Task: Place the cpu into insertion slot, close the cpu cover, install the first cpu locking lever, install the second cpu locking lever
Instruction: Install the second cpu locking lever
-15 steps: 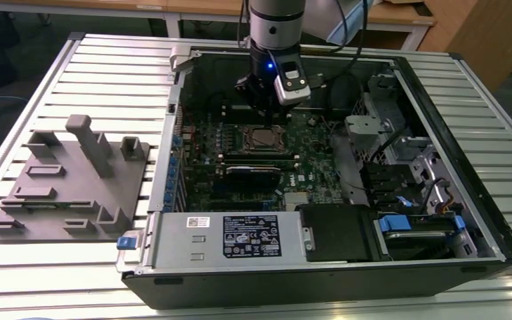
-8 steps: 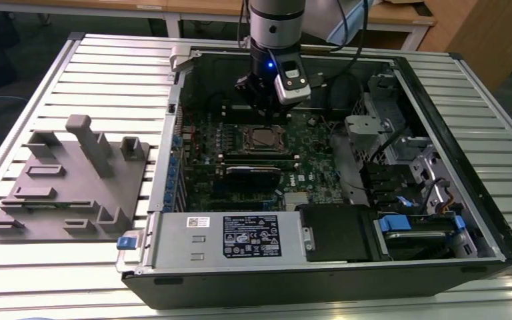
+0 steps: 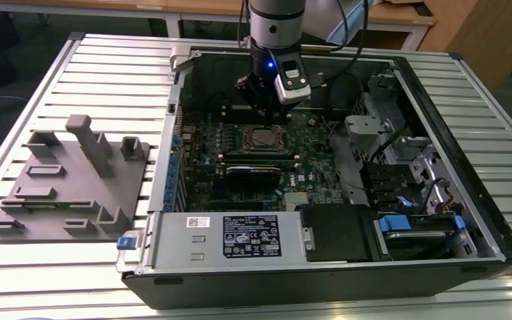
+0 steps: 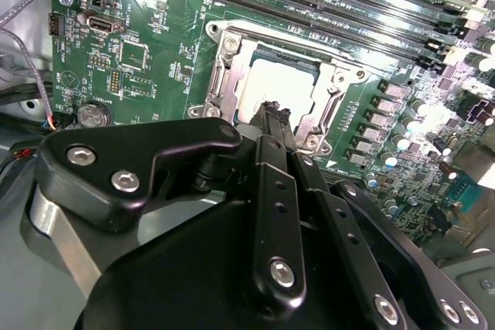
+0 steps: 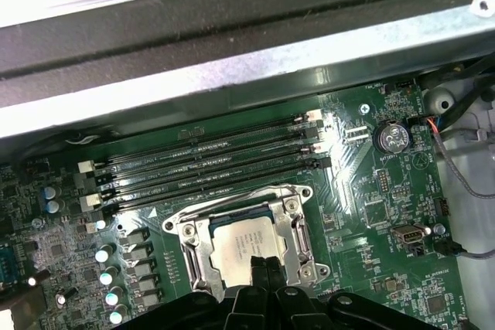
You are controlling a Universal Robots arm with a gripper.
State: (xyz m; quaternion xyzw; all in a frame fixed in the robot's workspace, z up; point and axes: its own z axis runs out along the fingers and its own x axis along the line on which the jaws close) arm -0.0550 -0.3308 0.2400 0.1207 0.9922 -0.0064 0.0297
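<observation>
The cpu point(image 5: 246, 243) sits under the cover point(image 5: 296, 231), arm point(image 3: 276, 27) upright above

Even overhead light, glare on the memory slots point(image 5: 209, 164) — case interior dim in shadow, near hand point(image 4: 272, 117) soft

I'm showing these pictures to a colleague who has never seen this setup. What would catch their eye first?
Probably the open computer case lying on the slatted table, its green motherboard exposed. Next, the arm's end effector reaching into the case just above the cpu, which sits in the insertion slot with the cpu cover down around it. A grey fixture block lies at the exterior view's left.
</observation>
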